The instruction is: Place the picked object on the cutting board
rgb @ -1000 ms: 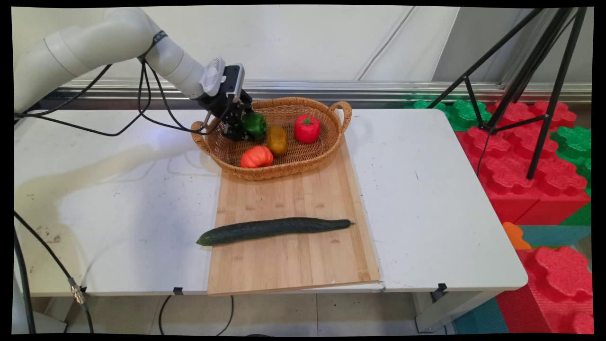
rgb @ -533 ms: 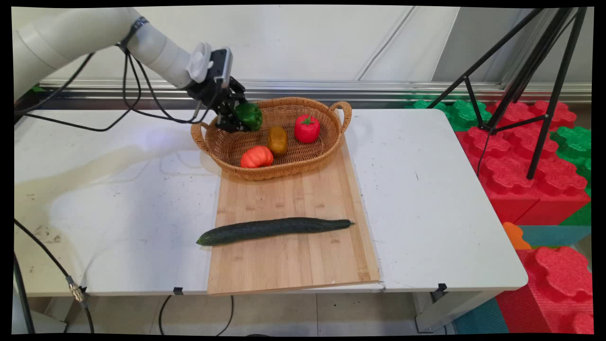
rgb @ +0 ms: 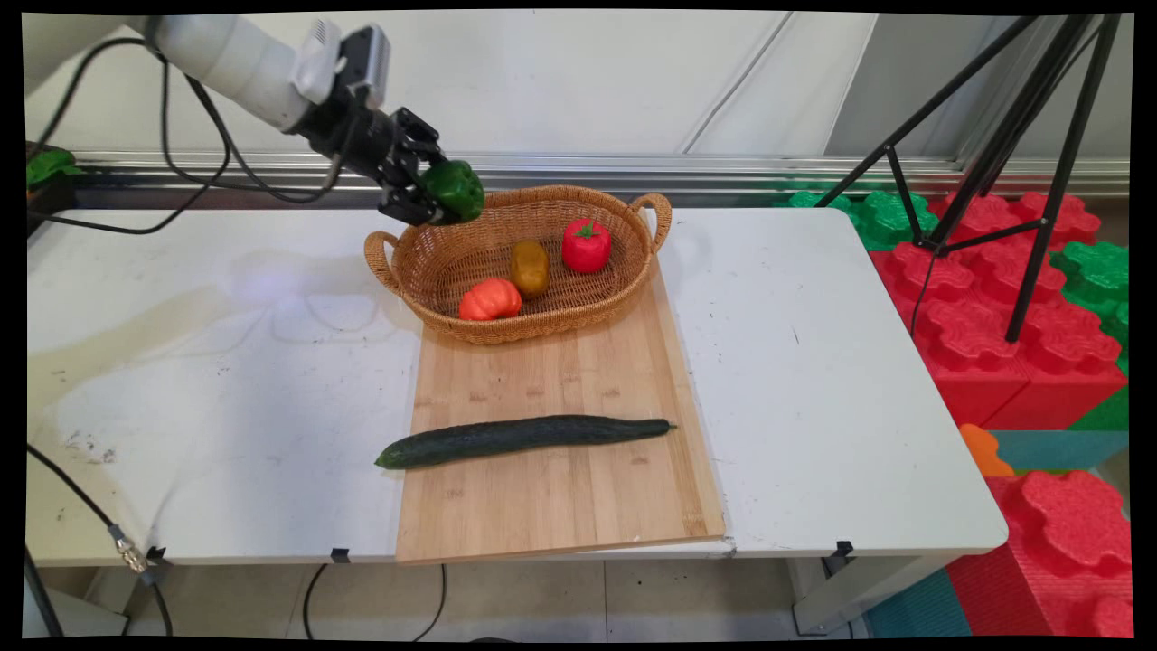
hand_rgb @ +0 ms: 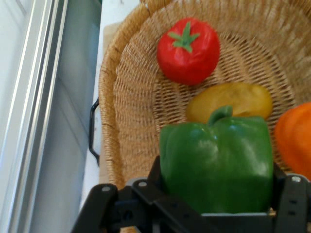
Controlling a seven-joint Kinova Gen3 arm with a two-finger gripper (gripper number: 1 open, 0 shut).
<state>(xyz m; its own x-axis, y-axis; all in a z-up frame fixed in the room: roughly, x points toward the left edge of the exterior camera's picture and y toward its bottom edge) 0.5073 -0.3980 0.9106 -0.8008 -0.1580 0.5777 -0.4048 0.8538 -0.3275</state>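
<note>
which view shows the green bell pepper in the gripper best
The hand view: the glossy green bell pepper is large in it, stem visible, clamped in the black gripper. The main view shows it small, above the wicker basket's rim.

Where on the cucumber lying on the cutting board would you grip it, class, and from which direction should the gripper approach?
Probably around its middle, coming straight down from above. The cucumber lies flat and lengthwise across the cutting board, long and slim, so fingers closing across its narrow width near the centre should keep it balanced. Nothing lies close beside it.
</note>
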